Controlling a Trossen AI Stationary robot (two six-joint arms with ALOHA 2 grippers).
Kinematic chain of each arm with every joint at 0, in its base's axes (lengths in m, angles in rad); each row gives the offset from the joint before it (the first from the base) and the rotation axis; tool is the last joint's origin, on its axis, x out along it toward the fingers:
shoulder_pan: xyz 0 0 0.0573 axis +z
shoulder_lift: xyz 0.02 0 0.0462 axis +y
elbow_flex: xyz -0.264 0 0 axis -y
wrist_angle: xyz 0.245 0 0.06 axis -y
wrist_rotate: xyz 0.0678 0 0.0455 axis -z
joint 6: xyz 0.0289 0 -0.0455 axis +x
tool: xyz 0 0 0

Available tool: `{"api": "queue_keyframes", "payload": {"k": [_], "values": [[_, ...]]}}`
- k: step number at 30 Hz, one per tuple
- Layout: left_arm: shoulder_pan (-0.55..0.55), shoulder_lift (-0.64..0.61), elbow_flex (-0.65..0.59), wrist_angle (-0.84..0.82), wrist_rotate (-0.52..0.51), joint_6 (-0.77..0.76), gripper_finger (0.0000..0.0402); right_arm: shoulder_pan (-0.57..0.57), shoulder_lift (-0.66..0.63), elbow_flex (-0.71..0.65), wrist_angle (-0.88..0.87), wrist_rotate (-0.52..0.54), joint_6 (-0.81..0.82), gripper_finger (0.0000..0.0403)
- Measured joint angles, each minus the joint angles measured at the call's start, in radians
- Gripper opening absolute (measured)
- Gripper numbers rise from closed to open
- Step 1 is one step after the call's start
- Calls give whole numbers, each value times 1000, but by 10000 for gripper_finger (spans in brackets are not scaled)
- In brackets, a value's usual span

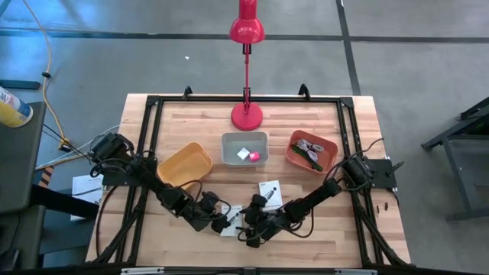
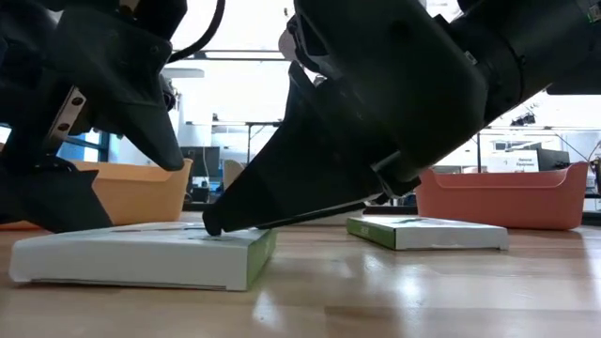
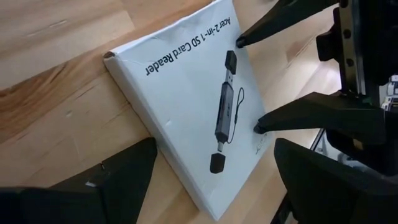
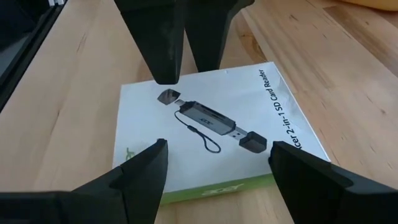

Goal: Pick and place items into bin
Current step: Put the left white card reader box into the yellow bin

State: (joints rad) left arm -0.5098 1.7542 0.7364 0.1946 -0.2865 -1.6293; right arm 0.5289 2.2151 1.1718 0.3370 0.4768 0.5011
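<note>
One of the items, a flat white card-reader box with black print (image 3: 186,93) (image 4: 217,106) (image 1: 231,228) (image 2: 141,253), lies flat on the wooden table near its front edge. Both grippers meet over it. My left gripper (image 3: 214,146) (image 1: 222,221) comes from the left and is open, its fingers astride the box. My right gripper (image 4: 217,144) (image 1: 250,226) comes from the right, also open. A second white box (image 1: 267,189) (image 2: 424,232) lies flat just behind. The grey bin (image 1: 244,137) holds a pink cube (image 1: 254,156) and a white cube (image 1: 243,153). My left gripper hangs over the box's left part, but I cannot tell whether its fingers touch it. My right gripper rests one fingertip (image 2: 212,227) on the box's top face near its edge (image 3: 247,134). It slants down from the table's right. The box stays flat on the table.
A yellow bin (image 1: 185,164) stands at the back left. An orange bin (image 1: 312,141) at the back right holds a green stick (image 1: 313,157) and silvery bits. A red desk lamp (image 1: 247,114) stands behind the grey bin. Bare wood lies near the front right.
</note>
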Motion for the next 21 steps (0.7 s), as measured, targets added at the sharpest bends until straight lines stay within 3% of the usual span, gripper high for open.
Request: {"api": "queue_keyframes", "payload": {"k": [10, 21], "values": [[-1, 4, -3, 26, -105, -2, 319, 4, -2, -92, 134, -11, 90, 270], [0, 4, -3, 49, -119, 0, 319, 30, -2, -99, 137, 4, 84, 270]]}}
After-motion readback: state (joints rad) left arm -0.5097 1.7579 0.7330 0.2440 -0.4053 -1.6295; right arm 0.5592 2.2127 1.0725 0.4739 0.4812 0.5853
